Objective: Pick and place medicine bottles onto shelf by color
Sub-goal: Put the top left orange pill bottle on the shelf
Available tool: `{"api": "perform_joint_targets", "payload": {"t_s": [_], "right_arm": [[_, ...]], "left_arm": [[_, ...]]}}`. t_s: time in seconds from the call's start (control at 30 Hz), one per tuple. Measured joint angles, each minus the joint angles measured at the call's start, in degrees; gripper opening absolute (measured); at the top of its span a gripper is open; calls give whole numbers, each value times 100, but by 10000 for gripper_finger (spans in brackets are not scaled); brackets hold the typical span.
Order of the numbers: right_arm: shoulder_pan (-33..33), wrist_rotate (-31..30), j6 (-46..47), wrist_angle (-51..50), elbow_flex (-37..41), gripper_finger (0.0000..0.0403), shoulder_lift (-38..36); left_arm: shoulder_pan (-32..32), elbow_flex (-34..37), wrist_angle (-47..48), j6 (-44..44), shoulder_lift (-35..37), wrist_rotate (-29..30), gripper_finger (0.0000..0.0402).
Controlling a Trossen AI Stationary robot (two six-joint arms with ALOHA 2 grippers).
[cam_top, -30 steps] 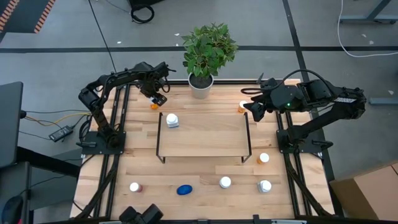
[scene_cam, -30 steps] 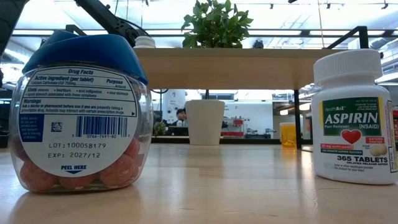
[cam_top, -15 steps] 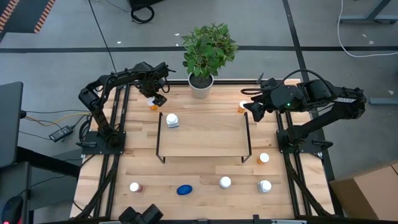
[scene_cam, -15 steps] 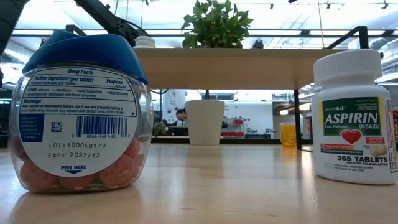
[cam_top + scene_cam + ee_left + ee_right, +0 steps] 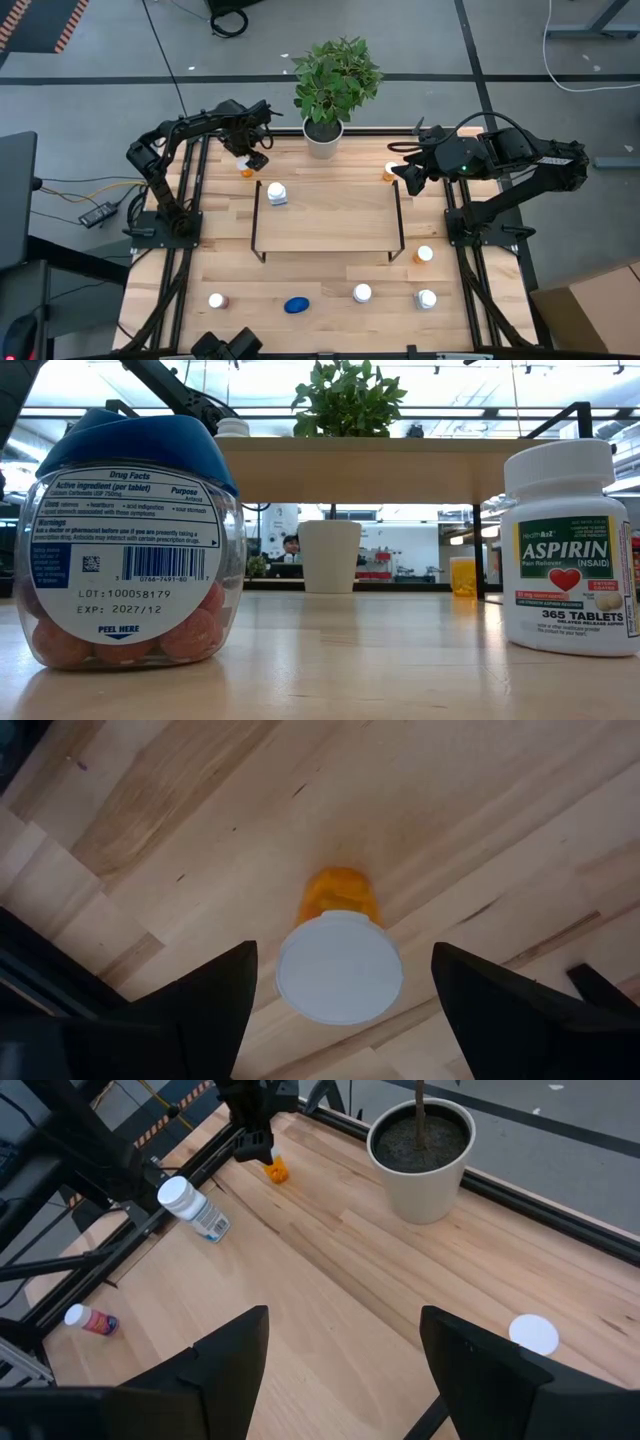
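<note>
Currently the left gripper (image 5: 249,160) hangs directly above a small orange bottle (image 5: 247,171) standing at about eleven o'clock on the table (image 5: 330,275), just outside the far-left corner of the shelf (image 5: 330,225). Its left wrist view shows the two dark fingers (image 5: 215,995) spread well apart, one on each side of the bottle's round white cap (image 5: 340,968), touching nothing. The step in hand looks like a grasp of this bottle. To do it well, the arm should drop straight down with the cap centred between the jaws, then close on the body below the cap; a smooth, narrow plastic cylinder like this would likely tip if one finger arrives first.

The right gripper (image 5: 410,177) waits at about one o'clock, fingers likewise apart and empty, just beside another white-capped orange bottle (image 5: 391,171).

One white bottle (image 5: 277,193) already stands on the shelf's far-left end. The shelf is pale, flat wood on thin black rails. Nearer the front edge, the low view shows a rounded clear jar (image 5: 130,540) with a blue lid and a printed label, and a straight-sided white aspirin bottle (image 5: 565,545) with a ribbed cap.
</note>
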State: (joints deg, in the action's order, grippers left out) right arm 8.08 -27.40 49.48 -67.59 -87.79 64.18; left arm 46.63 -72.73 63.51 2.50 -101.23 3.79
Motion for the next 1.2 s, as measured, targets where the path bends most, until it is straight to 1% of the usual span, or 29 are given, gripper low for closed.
{"api": "perform_joint_targets", "payload": {"t_s": [0.17, 0.27, 0.63, 0.97, 1.2], "right_arm": [[-1, 2, 6, 0, 0, 269, 0], [-1, 2, 8, -1, 0, 269, -1], [-2, 6, 47, 0, 0, 269, 0], [-1, 17, 67, -1, 0, 269, 0], [-1, 20, 67, -1, 0, 269, 0]], "left_arm": [[0, 0, 152, -47, -2, 0, 307], [0, 0, 270, -227, -2, 0, 307], [-124, 0, -25, -1379, -2, 0, 307], [-133, 0, -149, -2089, -2, 14, 307], [-105, 0, -144, -2169, -4, 45, 307]]}}
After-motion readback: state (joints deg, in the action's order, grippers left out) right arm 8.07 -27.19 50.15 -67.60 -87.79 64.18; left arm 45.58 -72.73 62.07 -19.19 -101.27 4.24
